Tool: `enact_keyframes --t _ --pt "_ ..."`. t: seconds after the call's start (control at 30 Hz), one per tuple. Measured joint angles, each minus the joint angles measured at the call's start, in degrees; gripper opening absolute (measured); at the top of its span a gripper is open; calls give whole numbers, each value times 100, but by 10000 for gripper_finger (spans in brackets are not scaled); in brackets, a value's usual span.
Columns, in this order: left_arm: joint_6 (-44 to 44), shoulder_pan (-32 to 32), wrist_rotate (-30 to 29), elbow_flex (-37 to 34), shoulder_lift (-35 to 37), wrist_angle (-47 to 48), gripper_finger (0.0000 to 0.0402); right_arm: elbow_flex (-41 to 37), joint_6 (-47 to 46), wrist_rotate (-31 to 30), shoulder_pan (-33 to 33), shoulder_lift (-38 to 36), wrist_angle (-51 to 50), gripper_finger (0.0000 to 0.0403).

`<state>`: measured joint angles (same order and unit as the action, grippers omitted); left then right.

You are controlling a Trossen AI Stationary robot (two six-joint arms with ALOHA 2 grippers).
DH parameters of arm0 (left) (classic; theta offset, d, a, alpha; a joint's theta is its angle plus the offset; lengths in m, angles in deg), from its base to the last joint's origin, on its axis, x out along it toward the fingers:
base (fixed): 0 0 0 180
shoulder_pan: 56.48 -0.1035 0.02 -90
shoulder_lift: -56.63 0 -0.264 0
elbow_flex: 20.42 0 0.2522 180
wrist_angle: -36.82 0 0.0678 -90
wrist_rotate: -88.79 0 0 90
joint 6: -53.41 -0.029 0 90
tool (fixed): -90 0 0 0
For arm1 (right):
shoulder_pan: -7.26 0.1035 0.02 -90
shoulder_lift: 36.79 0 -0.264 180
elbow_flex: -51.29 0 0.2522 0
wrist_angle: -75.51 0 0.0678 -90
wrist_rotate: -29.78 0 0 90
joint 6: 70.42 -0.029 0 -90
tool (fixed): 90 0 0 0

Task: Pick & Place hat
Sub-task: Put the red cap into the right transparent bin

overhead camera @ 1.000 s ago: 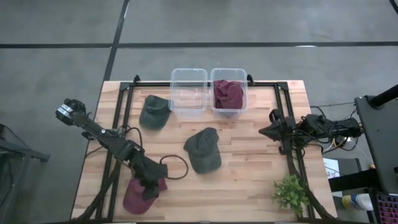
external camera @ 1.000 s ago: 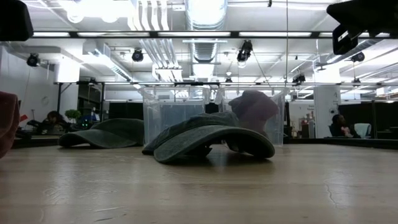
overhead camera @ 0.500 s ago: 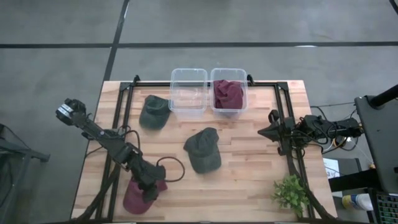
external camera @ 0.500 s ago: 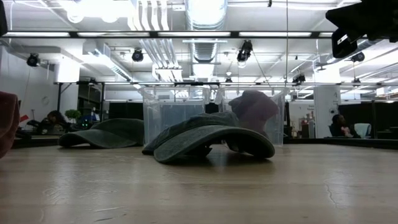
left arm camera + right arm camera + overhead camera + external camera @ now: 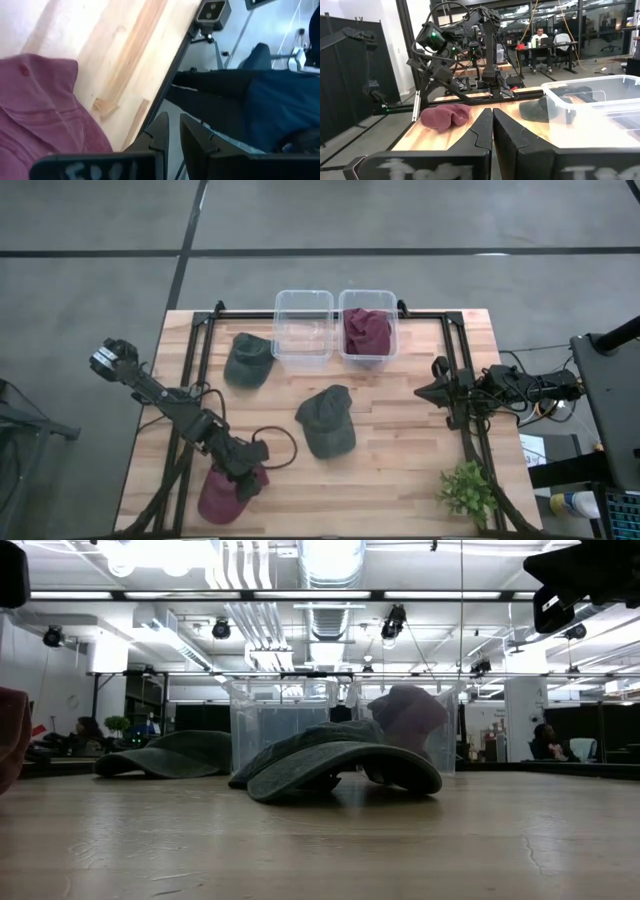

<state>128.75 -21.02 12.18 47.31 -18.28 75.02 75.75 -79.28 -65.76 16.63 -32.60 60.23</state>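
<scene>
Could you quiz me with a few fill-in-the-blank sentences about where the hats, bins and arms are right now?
1. The left gripper is over the ____ hat at the table's front-left corner.
2. The maroon hat in the right bin leaves the left bin ____.
3. Outside the bins lie ____ green hats.
4. The right gripper has its fingers ____.

Missing words: maroon; empty; two; shut

An open-plan lab or office: exposed silver ceiling ducts (image 5: pixel 330 565) and strip lights overhead, grey concrete floor (image 5: pixel 90 280) around the wooden butcher-block table (image 5: pixel 400 450), seated people at distant desks (image 5: pixel 547 40)
</scene>
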Motion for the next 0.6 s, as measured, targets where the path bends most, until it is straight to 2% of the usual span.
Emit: enact_keyframes --t 0.6 --pt "237 0 -1013 0 2 3 39 0 -8 -2 0 -2 -108 8"
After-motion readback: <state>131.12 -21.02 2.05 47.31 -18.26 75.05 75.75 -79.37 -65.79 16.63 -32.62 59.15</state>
